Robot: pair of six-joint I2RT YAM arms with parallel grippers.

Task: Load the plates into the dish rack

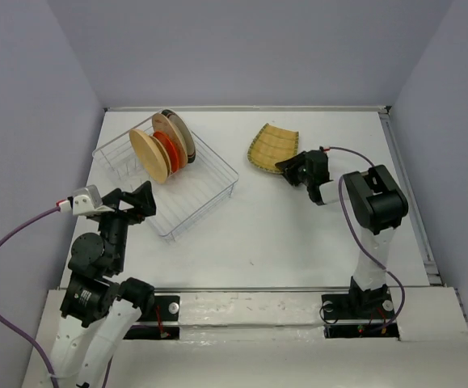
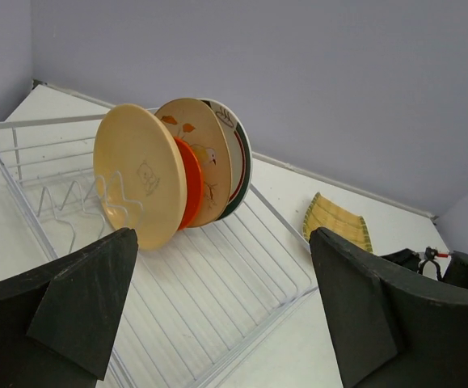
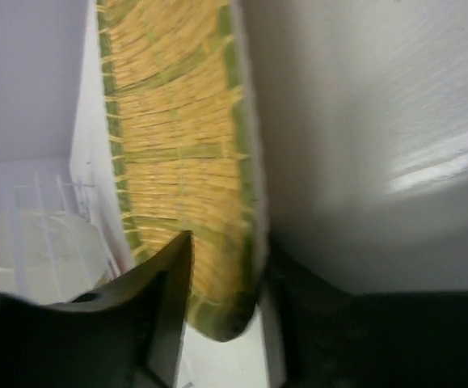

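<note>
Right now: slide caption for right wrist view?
Right gripper clamps the edge of the squarish yellow woven-look plate; white wire dish rack blurred behind.

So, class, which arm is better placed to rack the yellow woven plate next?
Right. Its jaws grip the yellow woven plate by its edge; the left jaws stand open and empty beside the dish rack.

My views are evenly bright with soft shadows, though my right wrist picture is blurred with white glare.
</note>
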